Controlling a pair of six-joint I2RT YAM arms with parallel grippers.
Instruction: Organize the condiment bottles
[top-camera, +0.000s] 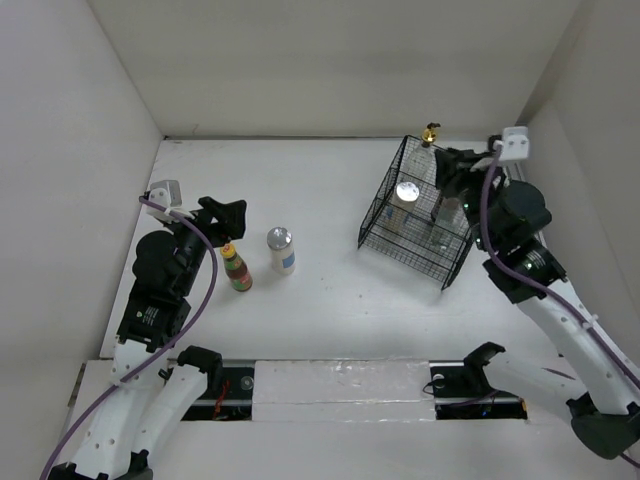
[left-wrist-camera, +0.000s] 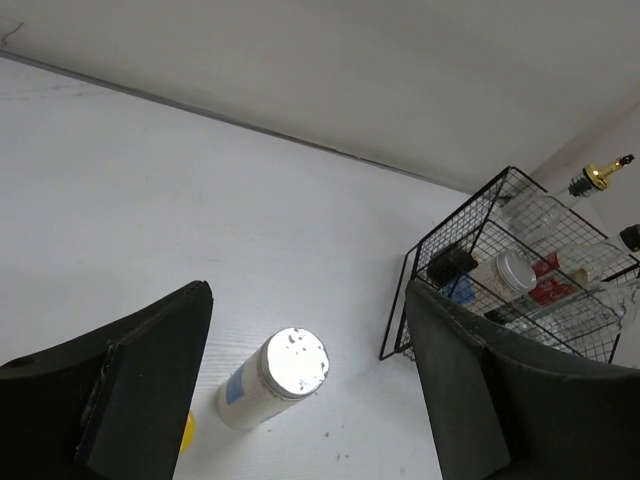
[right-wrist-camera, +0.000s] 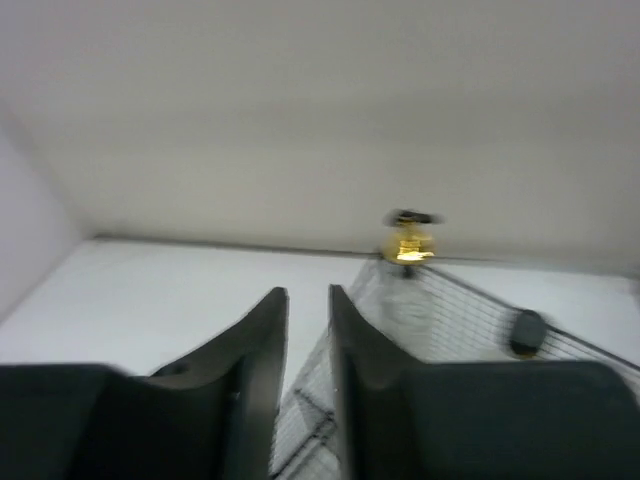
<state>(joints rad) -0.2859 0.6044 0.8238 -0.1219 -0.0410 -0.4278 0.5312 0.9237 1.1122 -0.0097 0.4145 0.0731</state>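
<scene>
A silver-lidded jar (top-camera: 281, 250) with a blue label and an orange-capped red-green sauce bottle (top-camera: 237, 268) stand on the table at the left. My left gripper (top-camera: 228, 218) is open and empty, just behind the sauce bottle. In the left wrist view the jar (left-wrist-camera: 285, 375) stands below the wide-apart fingers of this gripper (left-wrist-camera: 310, 300). The black wire basket (top-camera: 375, 215) holds another silver-lidded jar (top-camera: 406, 192), a gold-spouted clear bottle (top-camera: 430, 133) and a black-capped bottle (left-wrist-camera: 452, 265). My right gripper (top-camera: 443, 185) hovers over the basket. Its fingers are nearly together with nothing between them (right-wrist-camera: 308, 292).
The basket sits tilted at the back right, near the right wall (top-camera: 600, 90). White walls close in the table on the left, back and right. A pale panel (top-camera: 350, 385) runs along the near edge between black sections by the arm bases.
</scene>
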